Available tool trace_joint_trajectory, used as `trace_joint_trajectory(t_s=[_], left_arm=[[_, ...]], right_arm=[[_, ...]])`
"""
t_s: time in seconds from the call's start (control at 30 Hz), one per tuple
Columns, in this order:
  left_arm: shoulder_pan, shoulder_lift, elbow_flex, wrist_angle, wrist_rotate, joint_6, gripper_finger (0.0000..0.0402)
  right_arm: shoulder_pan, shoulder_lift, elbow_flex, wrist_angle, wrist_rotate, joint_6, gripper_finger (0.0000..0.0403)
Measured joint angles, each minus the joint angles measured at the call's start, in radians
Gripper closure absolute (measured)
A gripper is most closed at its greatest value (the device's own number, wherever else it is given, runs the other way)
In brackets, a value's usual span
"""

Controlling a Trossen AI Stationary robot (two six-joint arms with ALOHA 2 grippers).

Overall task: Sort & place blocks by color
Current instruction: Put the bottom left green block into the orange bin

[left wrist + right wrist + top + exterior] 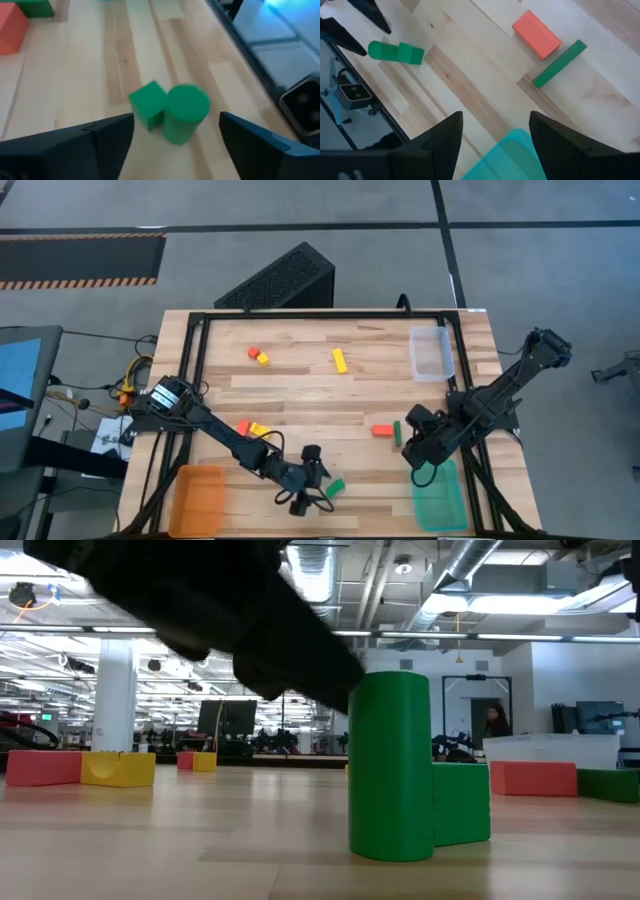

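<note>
High view: the left gripper (pixel 305 477) hovers near the table's front edge, beside the green blocks (pixel 335 487); the right gripper (pixel 424 463) hangs just behind the teal plastic tray (pixel 440 502).

Low view: a green cylinder block (pixel 390 766) stands upright, touching a green cube block (pixel 461 803).

Wrist views: both grippers' fingers are spread, holding nothing.

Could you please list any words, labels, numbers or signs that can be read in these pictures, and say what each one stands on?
None can be read.
Blocks, such as the green cylinder: plain, no markings.
Small green sign in the room behind, low view: too small to read.
</note>
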Motion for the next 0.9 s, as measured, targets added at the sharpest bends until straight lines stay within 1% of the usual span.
trace_joint_trajectory(t_s=[0.07,0.17,0.27,0.37,0.57,0.7,0.8,0.9], left_arm=[[0.005,0.000,0.000,-0.006,0.012,0.015,0.0104],[0.008,0.000,0.000,0.017,0.050,0.041,0.0102],[0.008,0.000,0.000,0.044,0.060,0.056,0.0112],[0.008,0.015,-0.001,0.047,0.056,0.058,0.0131],[0.012,0.082,0.015,0.137,0.061,0.024,0.0180],[0.013,0.083,0.037,0.150,0.027,0.024,0.0218],[0.023,0.079,0.037,0.150,0.010,0.050,0.0256],[0.040,0.076,0.037,0.144,0.033,0.059,0.0302]], right_arm=[[0.000,0.000,0.000,0.003,0.003,0.003,0.0148],[-0.010,0.000,0.000,0.003,0.003,0.003,0.0148],[-0.032,0.000,0.000,0.004,0.004,0.002,0.0148],[-0.056,0.000,0.000,0.007,0.004,-0.006,0.0148],[-0.071,0.000,0.000,0.016,-0.004,-0.034,0.0148],[-0.070,0.000,-0.001,0.014,-0.006,-0.034,0.0148],[-0.068,0.000,-0.001,0.018,-0.007,-0.034,0.0148],[-0.065,0.000,-0.001,0.018,-0.008,-0.034,0.0148]])
